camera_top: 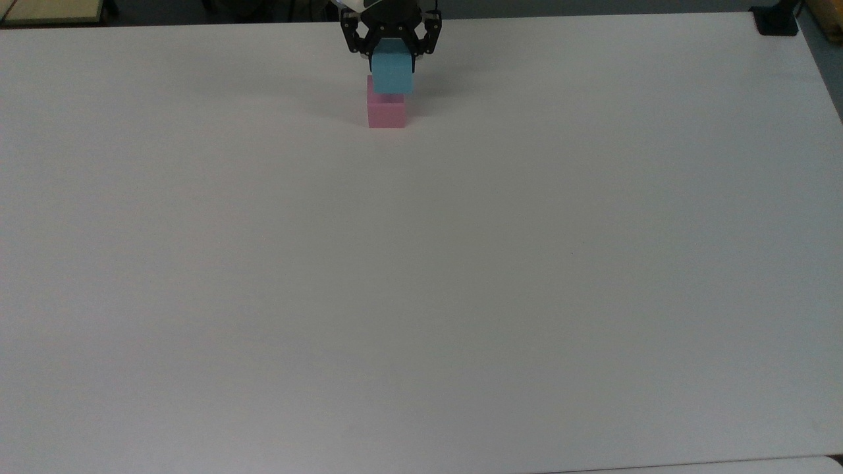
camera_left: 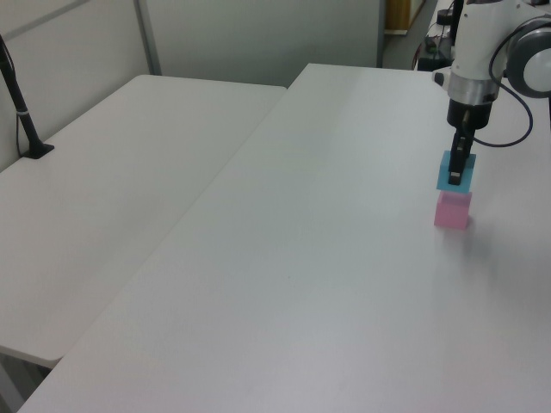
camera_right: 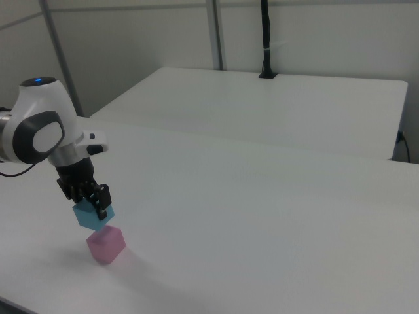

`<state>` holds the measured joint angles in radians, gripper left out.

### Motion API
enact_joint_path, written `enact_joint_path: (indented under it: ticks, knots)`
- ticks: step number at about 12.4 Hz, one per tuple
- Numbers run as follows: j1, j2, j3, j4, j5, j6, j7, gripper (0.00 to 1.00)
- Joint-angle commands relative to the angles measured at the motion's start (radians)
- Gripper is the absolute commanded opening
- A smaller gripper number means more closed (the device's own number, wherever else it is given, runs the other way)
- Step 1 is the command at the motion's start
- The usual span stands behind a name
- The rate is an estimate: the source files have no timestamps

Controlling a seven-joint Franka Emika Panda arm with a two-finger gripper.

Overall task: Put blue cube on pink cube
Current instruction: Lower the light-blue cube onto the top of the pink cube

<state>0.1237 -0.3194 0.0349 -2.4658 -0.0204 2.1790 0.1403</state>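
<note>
In the top view I have the gripper (camera_top: 392, 62) at the upper centre of the frame, its black fingers clamped on either side of the blue cube (camera_top: 392, 74). That cube overlaps the top of the pink cube (camera_top: 386, 112), which sits on the white table (camera_top: 421, 276) just below it in the frame.

In the left view, at the right edge of the frame, I see the arm (camera_left: 479, 52) reaching straight down, with the gripper (camera_left: 459, 168) grasping the blue cube (camera_left: 455, 175) directly over the pink cube (camera_left: 453, 210); I cannot tell whether the two touch.

In the right view, at the lower left of the frame, the gripper (camera_right: 96, 203) clasps the blue cube (camera_right: 91, 215), slightly turned against the pink cube (camera_right: 106, 244) right beneath.
</note>
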Motion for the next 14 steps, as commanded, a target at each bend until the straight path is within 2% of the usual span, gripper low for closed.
enact_joint_path:
  ticks: [1,14]
  knots:
    - [0.016,0.036,-0.018,-0.030,0.014,0.088,0.015,0.21]
    - [-0.010,0.034,-0.020,-0.033,0.007,0.010,-0.088,0.28]
